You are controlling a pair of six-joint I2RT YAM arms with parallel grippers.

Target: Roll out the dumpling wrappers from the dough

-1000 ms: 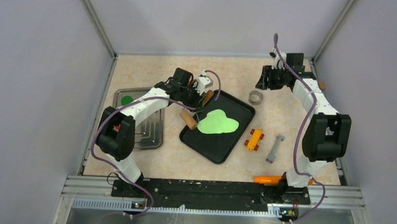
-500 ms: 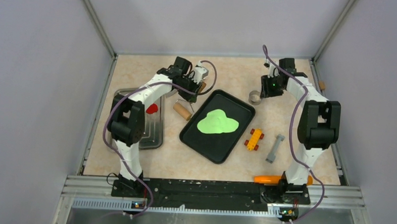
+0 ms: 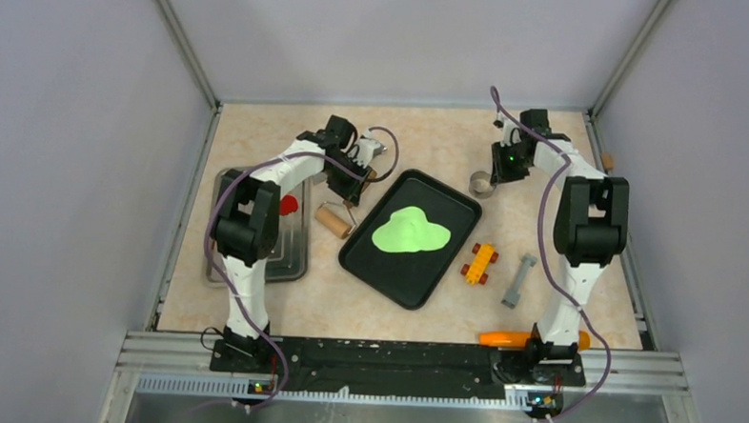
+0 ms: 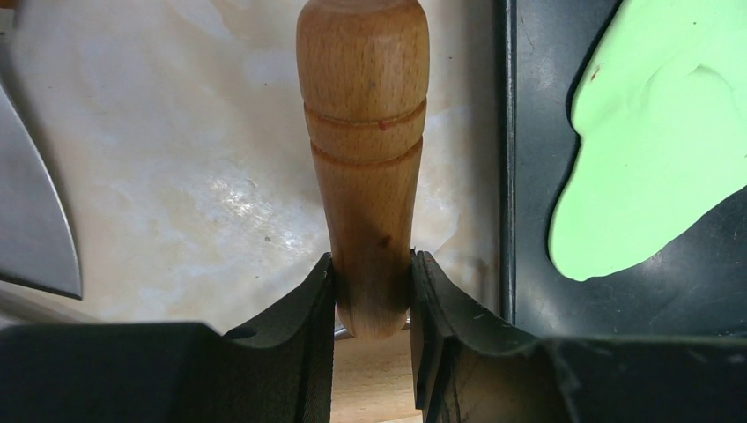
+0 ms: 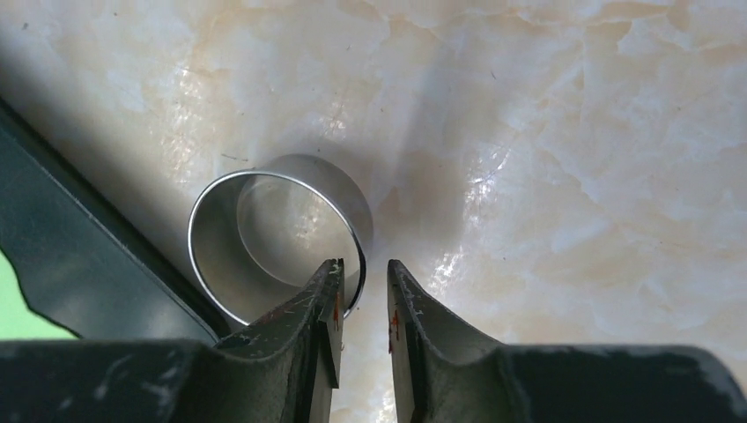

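Clamped snug on the wooden handle of the rolling pin point(image 4: 363, 132) with the left gripper point(image 4: 372, 273), just off the black tray point(image 3: 400, 294). Over on the right gripper point(image 5: 361, 282): narrow jaws straddling the wall of the metal ring cutter point(image 5: 348, 189), one finger inside, one outside; can't tell if actually pinching it. Squashed flat in the black tray, lobed and lime-green: the dough point(image 3: 410, 230). Further out, a red-and-yellow toy block point(image 3: 479, 263) right of it.

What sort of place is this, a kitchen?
Probably a robotics test booth, not a kitchen: plain grey walls box in a marble-patterned table, two white-and-black robot arms are bolted at its edge, and flat lime-green modelling dough lies on a black rectangular tray.
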